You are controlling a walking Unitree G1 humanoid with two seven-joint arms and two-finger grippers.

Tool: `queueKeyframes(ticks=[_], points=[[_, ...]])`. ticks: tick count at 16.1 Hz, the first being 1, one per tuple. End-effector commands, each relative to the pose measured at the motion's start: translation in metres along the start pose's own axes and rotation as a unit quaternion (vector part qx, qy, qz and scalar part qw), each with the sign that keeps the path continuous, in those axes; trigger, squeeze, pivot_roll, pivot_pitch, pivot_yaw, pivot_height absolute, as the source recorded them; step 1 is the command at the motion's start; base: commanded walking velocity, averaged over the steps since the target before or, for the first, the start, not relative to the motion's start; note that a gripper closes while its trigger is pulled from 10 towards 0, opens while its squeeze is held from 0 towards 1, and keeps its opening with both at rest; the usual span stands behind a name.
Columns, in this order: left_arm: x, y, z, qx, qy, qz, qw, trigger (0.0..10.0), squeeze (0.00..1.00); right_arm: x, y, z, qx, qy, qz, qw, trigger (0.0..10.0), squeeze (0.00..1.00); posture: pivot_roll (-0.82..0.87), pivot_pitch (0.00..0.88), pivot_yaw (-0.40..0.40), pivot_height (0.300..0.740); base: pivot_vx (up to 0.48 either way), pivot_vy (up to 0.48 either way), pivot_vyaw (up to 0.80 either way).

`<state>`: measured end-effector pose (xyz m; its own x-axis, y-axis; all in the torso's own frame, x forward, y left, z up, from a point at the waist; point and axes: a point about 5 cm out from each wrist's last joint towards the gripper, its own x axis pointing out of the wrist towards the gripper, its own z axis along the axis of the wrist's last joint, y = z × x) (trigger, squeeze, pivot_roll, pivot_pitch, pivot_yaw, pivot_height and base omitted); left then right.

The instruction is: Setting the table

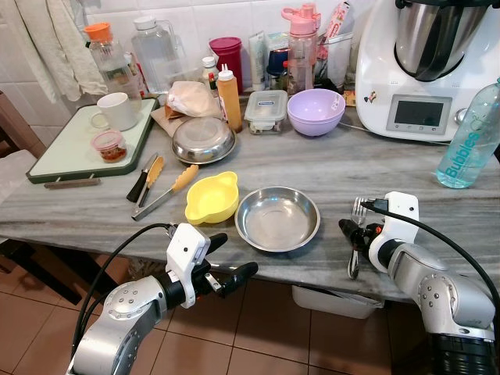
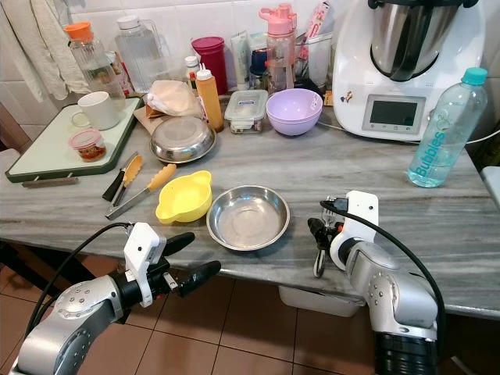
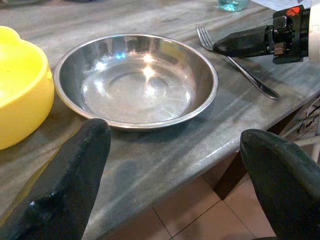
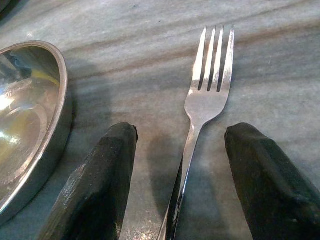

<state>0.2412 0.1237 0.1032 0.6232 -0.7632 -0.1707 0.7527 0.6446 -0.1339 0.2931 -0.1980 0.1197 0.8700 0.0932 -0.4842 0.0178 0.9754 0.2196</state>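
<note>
- Grey marble counter (image 1: 422, 168), crowded along the back wall, front strip mostly bare.
- White kitchen machine (image 1: 426, 62) at the back right corner; blue-tinted water bottle (image 1: 473, 137) just beside it, upright.
- Green tray (image 1: 66, 152) at the back left, bearing a white mug (image 1: 117, 109) and a small jar (image 1: 109, 145).
- Steel bowl (image 1: 277, 218) near the counter's front edge, upright, nothing in it; second steel dish (image 1: 203, 141) farther back, near the tray.
- Yellow bowl (image 1: 212, 197) touching or just beside the steel bowl on its left side; cannot tell which.
- Lilac bowl (image 1: 316, 111) at the back, next to a lidded glass container (image 1: 266, 111).
- Tongs (image 1: 162, 190) lying left of the yellow bowl.
- Left gripper (image 3: 175, 190) just above the counter's front edge, fingers spread wide, nothing between them, aimed at the steel bowl.
- Right gripper (image 4: 180, 175) low over the counter right of the steel bowl, fingers parted wide, one on each side of the fork's handle, not clamping it.
- Fork (image 4: 207, 85) flat on the marble, right of the steel bowl and apart from it, tines pointing toward the back wall.
</note>
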Motion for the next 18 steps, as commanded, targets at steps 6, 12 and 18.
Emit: queueKeyframes(ticks=[6,12,18], points=[[-0.001,0.003,0.004,0.008,0.001,0.008,1.0,10.0,0.0,-0.001,0.003,0.0,-0.005,0.004,0.003,1.0,10.0,0.11,-0.09,0.0,0.106,0.74,0.0,0.0,0.0],[-0.002,0.008,-0.009,0.002,0.011,0.011,1.0,10.0,0.0,0.008,0.011,-0.017,-0.061,0.03,-0.004,0.998,10.0,0.0,-0.09,0.0,0.112,0.74,0.0,0.0,0.0],[-0.002,0.008,-0.009,0.005,0.01,0.008,1.0,10.0,0.0,0.008,0.005,-0.019,-0.068,0.031,-0.029,0.997,2.6,0.0,-0.09,0.0,0.115,0.74,0.0,0.0,0.0]])
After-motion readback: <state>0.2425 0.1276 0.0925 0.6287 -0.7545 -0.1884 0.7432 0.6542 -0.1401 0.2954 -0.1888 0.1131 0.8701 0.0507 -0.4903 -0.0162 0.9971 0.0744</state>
